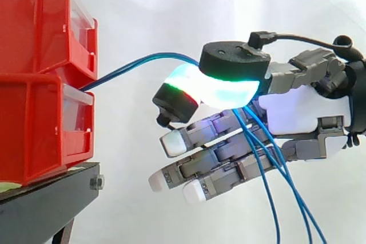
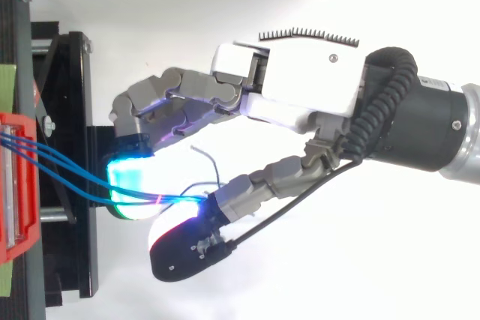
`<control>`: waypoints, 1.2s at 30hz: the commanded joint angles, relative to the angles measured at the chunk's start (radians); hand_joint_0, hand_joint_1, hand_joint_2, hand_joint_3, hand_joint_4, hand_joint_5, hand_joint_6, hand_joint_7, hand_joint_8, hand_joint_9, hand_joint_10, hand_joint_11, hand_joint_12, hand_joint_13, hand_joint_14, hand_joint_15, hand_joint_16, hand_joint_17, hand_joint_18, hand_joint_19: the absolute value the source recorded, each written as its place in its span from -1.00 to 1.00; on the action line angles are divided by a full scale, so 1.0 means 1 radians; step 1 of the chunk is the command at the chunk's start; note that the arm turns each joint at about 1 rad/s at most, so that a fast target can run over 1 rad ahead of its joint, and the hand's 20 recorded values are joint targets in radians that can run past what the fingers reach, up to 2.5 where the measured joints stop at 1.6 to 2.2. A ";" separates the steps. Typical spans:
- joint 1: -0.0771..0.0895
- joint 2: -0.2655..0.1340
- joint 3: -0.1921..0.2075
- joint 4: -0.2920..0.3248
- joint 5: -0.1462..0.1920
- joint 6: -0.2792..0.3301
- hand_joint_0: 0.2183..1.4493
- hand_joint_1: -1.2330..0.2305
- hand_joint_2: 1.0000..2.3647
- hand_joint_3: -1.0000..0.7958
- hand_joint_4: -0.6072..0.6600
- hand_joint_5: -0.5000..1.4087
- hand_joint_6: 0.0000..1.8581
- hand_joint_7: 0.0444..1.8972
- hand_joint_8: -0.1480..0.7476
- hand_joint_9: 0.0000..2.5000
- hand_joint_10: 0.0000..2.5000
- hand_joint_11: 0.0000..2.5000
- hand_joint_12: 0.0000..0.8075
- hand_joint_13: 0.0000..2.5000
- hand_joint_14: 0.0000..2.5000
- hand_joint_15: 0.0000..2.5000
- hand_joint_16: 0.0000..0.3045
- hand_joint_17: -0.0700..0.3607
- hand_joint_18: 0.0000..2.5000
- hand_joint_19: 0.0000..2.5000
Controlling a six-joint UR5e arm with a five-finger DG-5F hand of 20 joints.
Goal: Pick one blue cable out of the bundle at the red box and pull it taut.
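Your hand (image 1: 297,107) is pinching the blue cable (image 1: 128,68) between its glowing pads (image 1: 229,92), near the red box (image 1: 34,130) it is running from. The grasp is looking done, though several seem caught. Next you are needing a steady pull away from the box.

Side view looks level, close, across hand (image 1: 297,110) and red bins (image 1: 28,124); top view looks down on both.
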 commanded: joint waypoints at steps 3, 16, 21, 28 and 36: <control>0.000 0.000 0.000 0.000 -0.002 0.000 -0.32 -0.69 -1.00 -0.44 -0.18 -0.66 -0.17 0.29 -0.05 -0.56 -0.99 -0.44 0.02 -0.85 -1.00 -1.00 -0.59 -0.03 -0.70 -0.84; 0.000 0.000 0.000 0.000 -0.002 0.000 -0.51 -0.26 -1.00 -0.44 -0.13 -0.61 -0.22 0.34 0.07 -0.38 -0.99 -0.40 0.12 -0.73 -1.00 -0.94 -0.56 0.02 -0.60 -0.73; 0.000 0.000 0.000 0.000 -0.002 0.000 -0.41 -0.34 -0.99 -0.31 -0.16 -0.61 -0.19 0.37 0.05 -0.37 -0.99 -0.38 0.09 -0.71 -1.00 -0.93 -0.59 -0.02 -0.59 -0.73; 0.000 0.000 0.000 0.000 0.000 0.000 -0.39 -0.47 -0.97 -0.13 -0.16 -0.62 -0.17 0.39 0.06 -0.37 -0.99 -0.36 0.09 -0.69 -1.00 -0.93 -0.59 -0.02 -0.56 -0.73; 0.000 0.000 0.000 0.000 0.001 0.000 -0.29 -0.60 -0.97 -0.10 -0.29 -0.66 -0.10 0.40 0.03 -0.39 -0.98 -0.36 0.09 -0.68 -1.00 -0.94 -0.59 -0.03 -0.55 -0.76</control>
